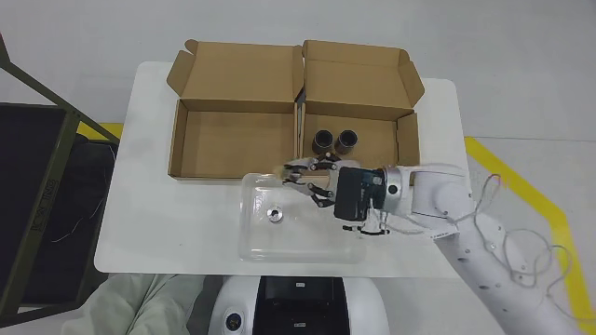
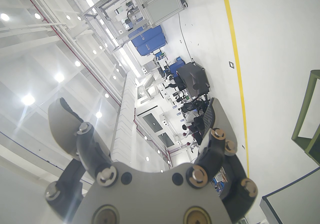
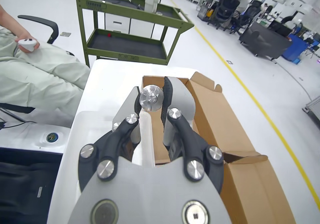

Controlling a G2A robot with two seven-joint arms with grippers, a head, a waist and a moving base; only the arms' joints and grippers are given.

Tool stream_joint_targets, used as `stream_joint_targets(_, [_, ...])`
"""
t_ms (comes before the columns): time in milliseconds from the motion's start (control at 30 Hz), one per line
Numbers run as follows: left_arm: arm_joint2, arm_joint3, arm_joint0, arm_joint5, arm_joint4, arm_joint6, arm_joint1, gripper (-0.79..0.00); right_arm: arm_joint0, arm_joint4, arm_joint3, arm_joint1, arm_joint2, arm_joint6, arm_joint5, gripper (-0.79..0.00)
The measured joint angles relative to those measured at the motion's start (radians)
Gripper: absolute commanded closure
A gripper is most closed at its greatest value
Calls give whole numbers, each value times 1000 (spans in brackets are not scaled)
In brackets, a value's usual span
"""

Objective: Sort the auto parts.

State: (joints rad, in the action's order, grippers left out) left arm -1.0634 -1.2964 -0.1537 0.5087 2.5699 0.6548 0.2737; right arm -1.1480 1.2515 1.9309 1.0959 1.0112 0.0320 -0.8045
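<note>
Looks about halfway: two dark parts (image 1: 323, 140) in the right box (image 1: 377, 132), right pincer (image 3: 151, 95) pinching a metal disc (image 3: 151, 102), a silver part (image 1: 275, 214) waiting in the tray (image 1: 250, 242), left pincer (image 2: 136, 107) spread empty.

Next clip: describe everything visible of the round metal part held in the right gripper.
The round metal part is a silver, machined-looking disc with a shiny face, faint concentric rings and a small centre hub. Its flat face is turned towards the wrist camera. The right gripper is shut on it, with dark ribbed pads pressing its rim from both sides. Nothing else touches it. It is held in the air with an open cardboard box behind it. Its back side is hidden.
</note>
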Motion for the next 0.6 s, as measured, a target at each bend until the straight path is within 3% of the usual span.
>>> stream_joint_targets(600, [0, 0, 0, 0, 0, 0, 0, -785, -74, 19, 42, -5, 89, 203, 71, 0])
